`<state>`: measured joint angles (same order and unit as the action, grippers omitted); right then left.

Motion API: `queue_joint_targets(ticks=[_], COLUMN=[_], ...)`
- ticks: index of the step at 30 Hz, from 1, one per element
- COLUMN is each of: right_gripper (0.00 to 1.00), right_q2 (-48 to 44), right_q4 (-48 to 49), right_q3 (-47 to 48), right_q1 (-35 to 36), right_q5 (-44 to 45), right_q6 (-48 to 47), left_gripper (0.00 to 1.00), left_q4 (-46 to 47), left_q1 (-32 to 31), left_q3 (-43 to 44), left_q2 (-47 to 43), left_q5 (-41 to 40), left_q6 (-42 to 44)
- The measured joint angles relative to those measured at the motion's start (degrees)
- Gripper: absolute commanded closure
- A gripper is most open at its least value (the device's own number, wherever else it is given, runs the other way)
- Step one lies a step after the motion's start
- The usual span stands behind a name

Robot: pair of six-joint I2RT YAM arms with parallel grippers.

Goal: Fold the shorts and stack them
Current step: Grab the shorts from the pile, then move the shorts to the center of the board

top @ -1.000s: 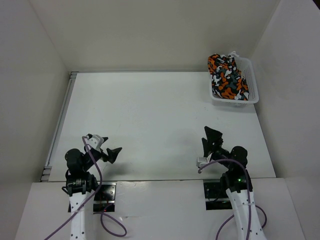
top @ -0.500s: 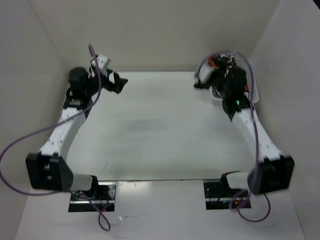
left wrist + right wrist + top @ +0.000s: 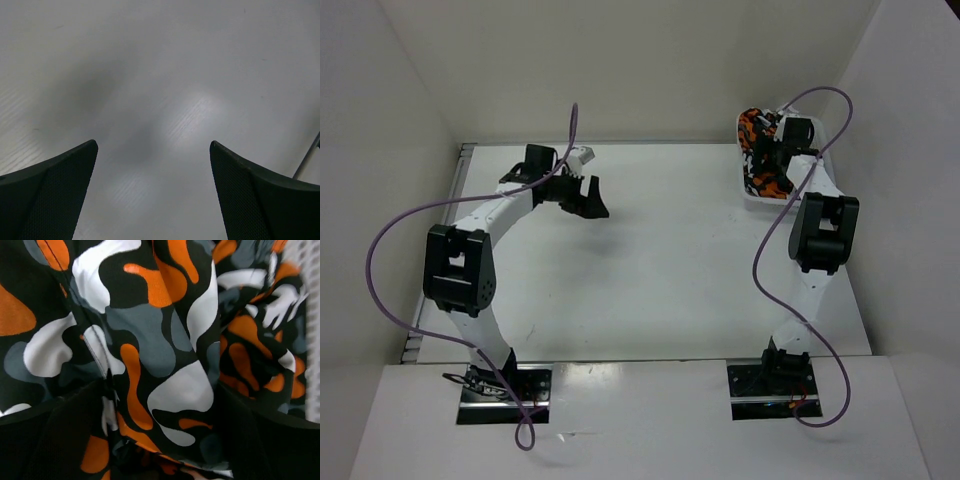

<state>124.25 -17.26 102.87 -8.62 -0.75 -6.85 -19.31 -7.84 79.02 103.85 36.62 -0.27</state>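
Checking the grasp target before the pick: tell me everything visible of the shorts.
The shorts are thin cloth in a camouflage print of orange, black, grey and white, with a stitched seam showing. They lie unfolded in a crumpled heap inside the white mesh basket, far right in the top view. The right gripper is open close over them; whether it touches the cloth cannot be told.

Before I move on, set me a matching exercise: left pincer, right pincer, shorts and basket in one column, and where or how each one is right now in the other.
1. left pincer
2. right pincer
3. shorts
4. basket

A. white, at the far right corner of the table
B. open above the tabletop, holding nothing
C. bunched in the basket, patterned orange, black, grey and white
D. open, down on the fabric

Pairs: 1-B, 2-D, 3-C, 4-A
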Motion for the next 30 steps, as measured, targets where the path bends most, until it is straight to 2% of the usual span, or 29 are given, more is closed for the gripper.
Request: queue_joint_targets(ticks=[2, 3, 5, 6, 12, 18, 22, 25, 28, 30], right_gripper=[0.31, 0.6, 0.83, 1.0, 1.0, 1.0, 1.0, 1.0, 0.9, 0.81], right_q2=[0.42, 0.42, 0.42, 0.42, -0.94, -13.35, -22.05, -28.44, -30.82, -30.95], right_q4=[-1.05, -1.07, -0.98, -1.01, -1.29, -1.36, -0.13, 2.29, 3.54, 4.26], right_q3=[0.0, 0.0, 0.33, 0.48, 4.02, 7.72, 19.23, 26.51, 32.37, 35.12], right_q1=[0.13, 0.24, 0.33, 0.35, 0.48, 3.45, 10.27, 18.8, 28.2, 30.97], right_q5=[-0.02, -0.02, 0.46, 1.14, 4.81, 6.32, 7.39, 7.37, 4.2, 1.29], right_q6=[0.76, 1.14, 1.62, 1.95, 3.04, 3.13, 3.69, 4.15, 6.97, 11.19], left_gripper=[0.01, 0.01, 0.01, 0.01, 0.01, 0.01, 0.01, 0.01, 0.01, 0.01], left_q4=[-0.22, -0.48, -1.05, -1.2, -1.95, -1.97, 0.28, 2.47, 4.04, 4.68], left_q1=[-1.53, -1.88, -1.95, -1.81, -1.62, -1.64, -1.38, 0.09, 4.26, 7.82], left_q3=[0.09, 0.09, 0.11, 0.11, 0.11, 0.09, -1.42, -4.33, -7.34, -8.85], left_q2=[-0.02, -0.02, -0.02, -0.02, -0.9, -7.85, -15.74, -22.56, -28.48, -31.65], left_q5=[1.62, 2.16, 2.78, 2.91, 2.67, -1.97, -6.78, -8.87, -9.92, -10.58], left_q6=[0.02, 0.02, 0.02, 0.0, 0.02, 0.02, 0.02, 0.04, 0.04, 0.04])
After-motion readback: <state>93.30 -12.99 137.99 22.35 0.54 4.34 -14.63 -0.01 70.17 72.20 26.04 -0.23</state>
